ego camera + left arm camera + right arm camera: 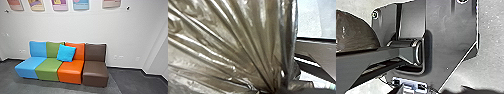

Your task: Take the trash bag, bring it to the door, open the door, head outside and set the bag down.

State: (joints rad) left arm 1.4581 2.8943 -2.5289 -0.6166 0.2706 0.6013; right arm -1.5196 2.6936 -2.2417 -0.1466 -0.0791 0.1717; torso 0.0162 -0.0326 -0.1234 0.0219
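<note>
The trash bag (225,37), a shiny, brownish see-through film, spreads broadly across the left wrist view. Its folds run together into a tight gather, where my left gripper (275,90) is shut on it. Part of the same bag (353,32) bulges out as a rounded brown shape in the right wrist view, beside the robot's dark plate and jointed bar. How full the bag is cannot be told.
In the head view, a row of blue, green, orange and brown seats (71,71) stands ahead against a white wall (75,27). A bright blue cushion (66,53) leans on the seat backs. Dark grey floor (135,82) stretches to the right of the seats.
</note>
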